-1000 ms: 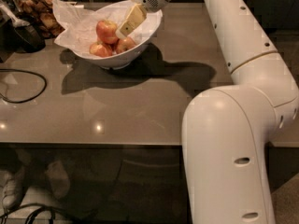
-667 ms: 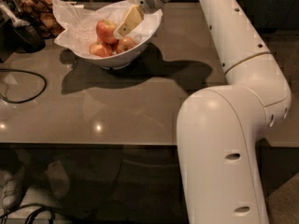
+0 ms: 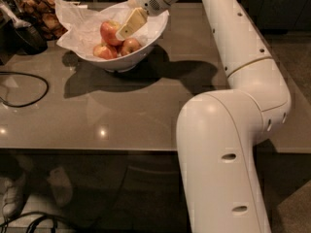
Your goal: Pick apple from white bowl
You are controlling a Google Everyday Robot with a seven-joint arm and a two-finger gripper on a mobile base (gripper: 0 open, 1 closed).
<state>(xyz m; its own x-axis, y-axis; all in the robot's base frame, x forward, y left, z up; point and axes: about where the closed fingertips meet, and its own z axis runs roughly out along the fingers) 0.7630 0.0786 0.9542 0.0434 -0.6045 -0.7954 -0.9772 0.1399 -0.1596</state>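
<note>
Crinkled paper [image 3: 73, 19] hides the white bowl's [image 3: 146, 47] left rim. The apple [image 3: 109, 31] sits on top of the pile inside, its right side covered by the gripper [image 3: 127, 27]. Honestly it's not gripping.

The bowl [image 3: 156, 29] stands at the far left of the surface [image 3: 146, 110], with paper [image 3: 73, 21] lying in it and spilling over its left rim. The apple [image 3: 109, 31] lies toward the back of the bowl; a second apple [image 3: 130, 46] lies in front of it to the right, a third apple [image 3: 103, 51] in front to the left. The gripper [image 3: 127, 27] is inside the bowl, just right of the apple and above the second apple. The arm [image 3: 243, 57] comes in from the right, over the surface's right side. A cable [image 3: 24, 89] loops on the surface at the left edge, nearer than the bowl
</note>
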